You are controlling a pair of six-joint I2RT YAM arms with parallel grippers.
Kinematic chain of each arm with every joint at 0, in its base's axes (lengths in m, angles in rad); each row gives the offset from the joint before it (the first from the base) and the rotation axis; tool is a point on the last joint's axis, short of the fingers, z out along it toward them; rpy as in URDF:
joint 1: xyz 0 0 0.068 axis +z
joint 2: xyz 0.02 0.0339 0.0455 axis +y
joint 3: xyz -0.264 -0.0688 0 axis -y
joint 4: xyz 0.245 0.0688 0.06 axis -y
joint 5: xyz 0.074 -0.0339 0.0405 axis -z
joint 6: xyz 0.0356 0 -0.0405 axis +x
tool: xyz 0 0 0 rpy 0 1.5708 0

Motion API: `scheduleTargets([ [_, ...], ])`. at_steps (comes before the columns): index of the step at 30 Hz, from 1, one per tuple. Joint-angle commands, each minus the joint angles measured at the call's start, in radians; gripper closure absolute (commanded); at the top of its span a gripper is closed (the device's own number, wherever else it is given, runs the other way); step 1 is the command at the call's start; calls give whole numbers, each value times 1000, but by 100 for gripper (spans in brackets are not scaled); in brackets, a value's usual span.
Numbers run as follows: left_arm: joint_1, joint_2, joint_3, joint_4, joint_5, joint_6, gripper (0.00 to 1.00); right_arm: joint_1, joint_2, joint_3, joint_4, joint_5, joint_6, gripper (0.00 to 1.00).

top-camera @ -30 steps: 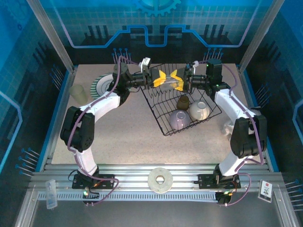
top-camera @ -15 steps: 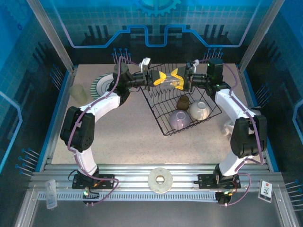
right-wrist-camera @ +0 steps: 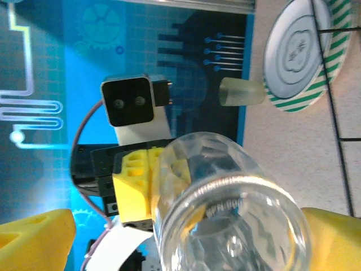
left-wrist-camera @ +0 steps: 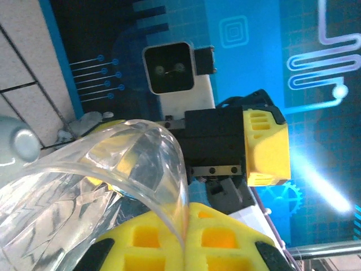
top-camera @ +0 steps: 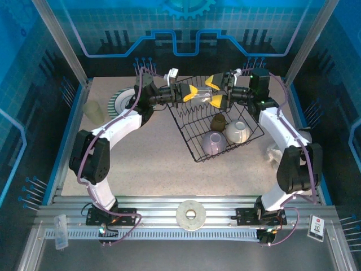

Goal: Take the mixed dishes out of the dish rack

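Note:
A clear faceted glass [top-camera: 202, 95] hangs sideways above the back of the dish rack [top-camera: 194, 148], a black wire rack. My left gripper [top-camera: 189, 94] is shut on the glass's rim [left-wrist-camera: 179, 186], one yellow pad inside and one outside. My right gripper [top-camera: 215, 91] stands open, its fingers spread either side of the glass's other end [right-wrist-camera: 225, 209] without gripping it. In the rack sit a small brown cup [top-camera: 218, 121], a cream bowl [top-camera: 238, 131] and a lavender cup [top-camera: 212, 143]. A green-and-white striped plate [top-camera: 119, 100] and a pale tumbler [top-camera: 94, 111] lie on the table at the left.
A white cloth lump [top-camera: 274, 151] lies right of the rack, by the right arm. A white ring-shaped disc [top-camera: 190, 214] rests on the metal rails at the near edge. Blue walls close in the table at the back and sides.
My right gripper has opened wide and let go of the glass. My left gripper has shut on the rim and now carries the glass alone.

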Motion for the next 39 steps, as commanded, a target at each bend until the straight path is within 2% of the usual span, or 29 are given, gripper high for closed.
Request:
scheduleTargets([
  [1, -4, -92, 109, -363, -70, 261, 100, -22, -71, 89, -310, 124, -218, 0],
  [4, -9, -131, 278, -918, -342, 539, 100, -19, -91, 168, -515, 246, -348, 0],
  [7, -9, -107, 465, -1338, -659, 682, 100, -4, -93, 238, -657, 340, -436, 0],
  [9, -6, -89, 543, -1504, -805, 736, 100, 10, -92, 268, -714, 392, -479, 0],
  [13, 19, -77, 570, -1702, -1029, 789, 100, 37, -101, 299, -773, 477, -531, 0],
  [18, 114, -108, 479, -1810, -1100, 805, 100, 97, -90, 374, -860, 583, -620, 0],
  [24, 312, -178, 314, -1796, -1116, 821, 100, 159, -41, 431, -922, 627, -675, 0],
  [31, 490, -130, 256, -1756, -1087, 806, 100, 237, -8, 499, -983, 713, -742, 0],
  [39, 663, -37, 238, -1672, -988, 737, 100, 258, -4, 501, -994, 727, -745, 0],
])
